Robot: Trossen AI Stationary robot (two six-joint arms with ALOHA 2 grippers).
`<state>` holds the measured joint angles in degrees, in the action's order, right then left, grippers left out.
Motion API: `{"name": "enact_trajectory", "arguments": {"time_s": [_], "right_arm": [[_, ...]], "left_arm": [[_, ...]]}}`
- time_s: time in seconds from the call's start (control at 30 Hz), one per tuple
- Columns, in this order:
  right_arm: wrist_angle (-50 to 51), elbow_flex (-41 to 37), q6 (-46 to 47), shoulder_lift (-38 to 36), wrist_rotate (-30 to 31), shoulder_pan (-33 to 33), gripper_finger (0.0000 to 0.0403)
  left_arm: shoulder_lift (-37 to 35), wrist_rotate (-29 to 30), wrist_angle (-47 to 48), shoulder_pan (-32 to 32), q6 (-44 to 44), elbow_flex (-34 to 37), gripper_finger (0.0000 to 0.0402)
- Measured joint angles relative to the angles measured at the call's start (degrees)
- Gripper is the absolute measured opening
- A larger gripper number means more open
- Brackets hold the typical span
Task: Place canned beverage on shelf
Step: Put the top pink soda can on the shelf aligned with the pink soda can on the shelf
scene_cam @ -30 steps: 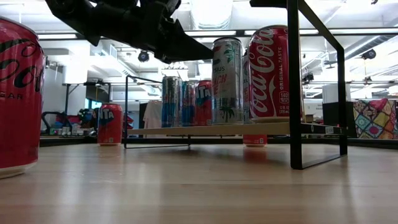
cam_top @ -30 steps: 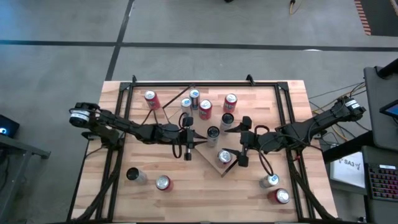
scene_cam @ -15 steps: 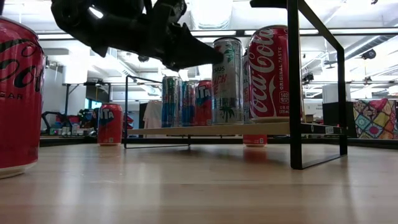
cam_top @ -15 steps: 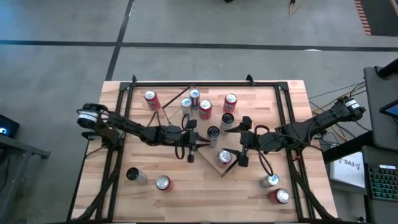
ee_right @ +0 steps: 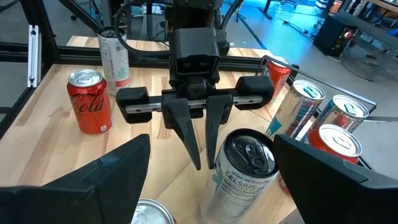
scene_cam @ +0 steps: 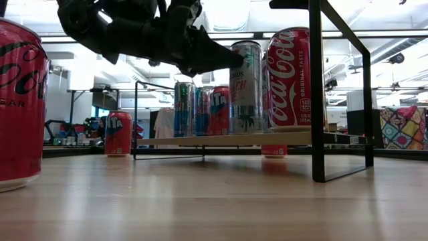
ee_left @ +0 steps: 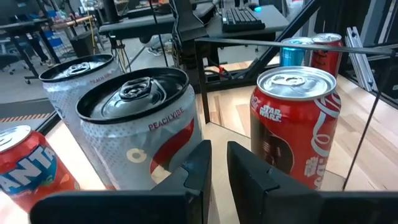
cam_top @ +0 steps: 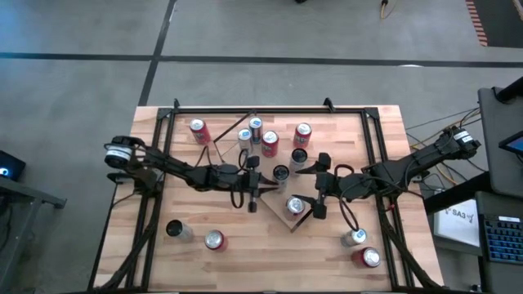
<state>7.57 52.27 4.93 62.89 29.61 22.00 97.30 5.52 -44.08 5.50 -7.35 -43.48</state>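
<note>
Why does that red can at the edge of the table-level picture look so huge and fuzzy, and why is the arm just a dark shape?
Low view: the red can stands right by the lens, so it looms soft; the left gripper is silhouetted against bright ceiling lights. Left wrist view: the nearest can bulges too.

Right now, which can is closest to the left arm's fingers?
The slim silver can on the shelf, just past the left gripper's nearly shut tips; the red cans stand farther off.

dark jointed arms (cam_top: 188, 173), black cables.
</note>
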Motion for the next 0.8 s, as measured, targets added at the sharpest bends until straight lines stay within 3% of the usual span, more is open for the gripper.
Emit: {"name": "enact_trajectory", "arguments": {"time_s": [0.43, 0.8], "right_arm": [[0.17, 0.00, 1.49, 0.00, 0.02, 0.00, 0.0328], [0.09, 0.00, 1.92, 0.00, 0.48, -0.02, 0.0328]], "left_arm": [[2.81, 1.62, -6.38, 0.00, -0.16, 0.00, 0.0036], [-0.67, 1.64, 0.23, 0.13, -1.55, 0.00, 0.0036]]}}
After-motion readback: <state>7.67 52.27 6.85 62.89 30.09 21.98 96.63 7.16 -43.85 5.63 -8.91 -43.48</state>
